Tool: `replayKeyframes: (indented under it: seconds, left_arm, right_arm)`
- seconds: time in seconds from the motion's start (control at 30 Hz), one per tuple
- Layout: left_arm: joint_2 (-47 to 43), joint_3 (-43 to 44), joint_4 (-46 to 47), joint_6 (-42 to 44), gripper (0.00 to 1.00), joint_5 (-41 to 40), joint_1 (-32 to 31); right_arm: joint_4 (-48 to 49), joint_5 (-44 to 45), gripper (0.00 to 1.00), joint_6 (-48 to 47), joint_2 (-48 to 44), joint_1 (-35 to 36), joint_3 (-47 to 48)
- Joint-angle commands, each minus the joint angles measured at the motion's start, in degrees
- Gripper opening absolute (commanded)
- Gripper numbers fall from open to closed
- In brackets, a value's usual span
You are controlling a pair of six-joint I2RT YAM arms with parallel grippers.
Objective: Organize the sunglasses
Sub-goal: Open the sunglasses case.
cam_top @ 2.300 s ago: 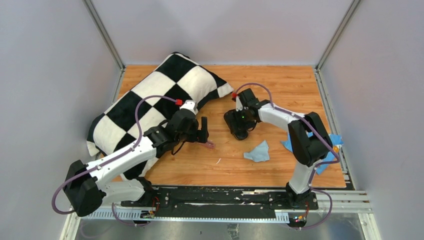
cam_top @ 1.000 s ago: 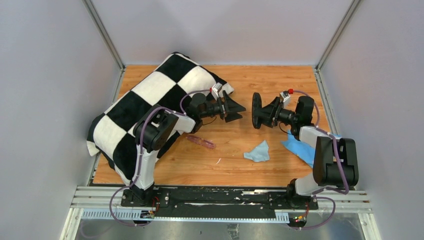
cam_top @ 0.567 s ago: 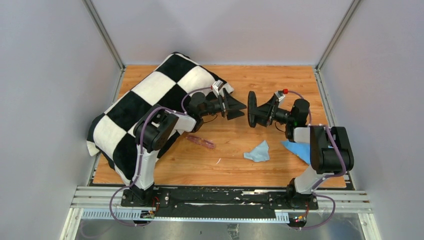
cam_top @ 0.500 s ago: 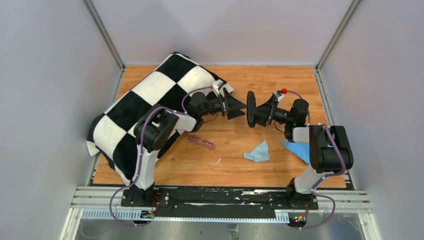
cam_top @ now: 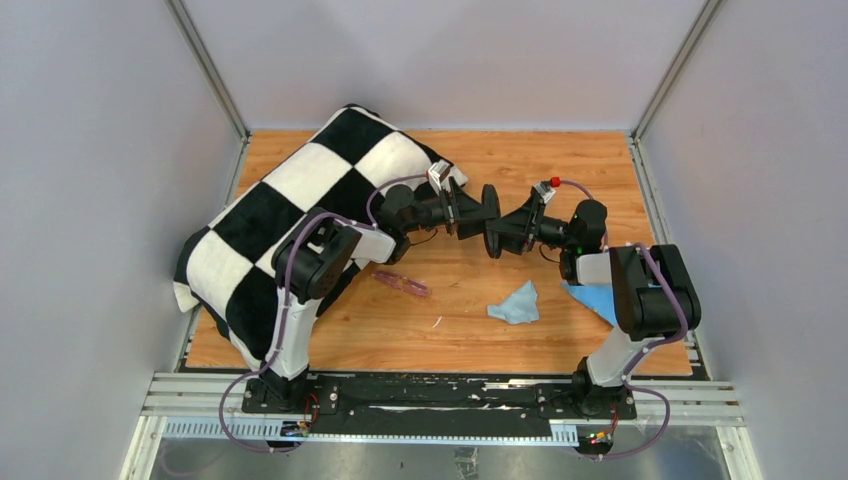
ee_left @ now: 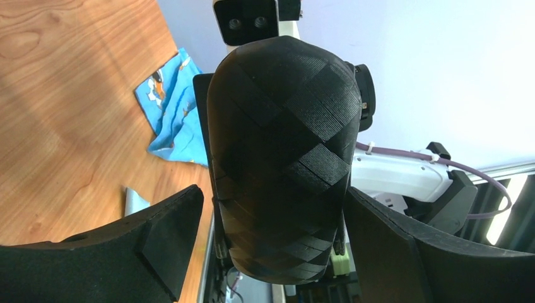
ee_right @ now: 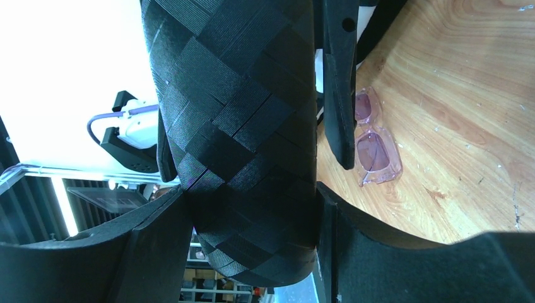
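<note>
The right gripper [ee_right: 252,192] is clamped across a dark, woven-textured oval glasses case [ee_left: 281,126], holding it above the wooden table [cam_top: 560,160]. The left gripper [ee_left: 272,197] is spread wide with one finger on either side of that case. The slim, folded, translucent pinkish-purple sunglasses [cam_top: 402,284] lie flat on the table at about 7 o'clock from the case in the top view, apart from both grippers, and a crumpled light blue cloth [cam_top: 516,303] lies at 5 o'clock.

My overhead camera looks down over the whole table [cam_top: 560,160]; both wrist cameras closely face one glasses case [ee_left: 277,158] from opposite sides.
</note>
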Motion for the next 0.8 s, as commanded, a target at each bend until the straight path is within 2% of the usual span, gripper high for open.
replayKeyframes:
  seconds: [0.0,0.1,0.17,0.2,0.23,0.47,0.57,0.67,0.73,0.77]
  left_arm:
    - [2.0,0.5,4.6,-2.5,0.85,0.8,-0.2]
    - [1.8,-0.2,5.1,-2.6,0.85,0.6,-0.3]
    - [1.6,-0.7,5.0,-2.5,0.91,0.6,-0.2]
    - [1.4,-1.0,5.0,-2.4,0.98,0.6,-0.3]
    - [1.3,-1.3,5.0,-2.3,0.99,0.6,-0.3]
    - [0.7,-2.5,6.4,-2.8,0.95,0.2,-0.1]
    - [0.5,-2.9,6.5,-2.7,0.9,0.4,-0.1]
    - [0.5,-3.2,6.7,-2.8,0.79,0.4,-0.1]
    - [0.7,-3.2,6.8,-3.0,0.66,0.3,0.0]
    - [0.8,-3.1,6.7,-3.0,0.56,0.3,-0.1]
  right_arm:
    - [3.6,-1.2,0.51,1.1,0.3,0.8,0.3]
    - [4.3,-1.2,0.51,1.4,0.9,0.8,-0.4]
    - [5.3,-1.2,0.51,2.2,1.3,0.8,-0.9]
    - [6.3,-1.3,0.51,2.7,1.7,0.8,-1.1]
    - [6.8,-1.3,0.5,3.2,2.0,0.8,-1.2]
    - [13.5,-0.9,0.49,7.5,4.9,0.8,-2.1]
    - [16.8,-0.8,0.49,9.4,6.2,0.8,-2.4]
    - [17.7,-0.7,0.49,9.8,6.9,0.8,-2.9]
    - [17.7,-0.8,0.49,9.4,7.0,0.8,-3.2]
    - [17.7,-0.8,0.49,9.4,7.1,0.8,-3.2]
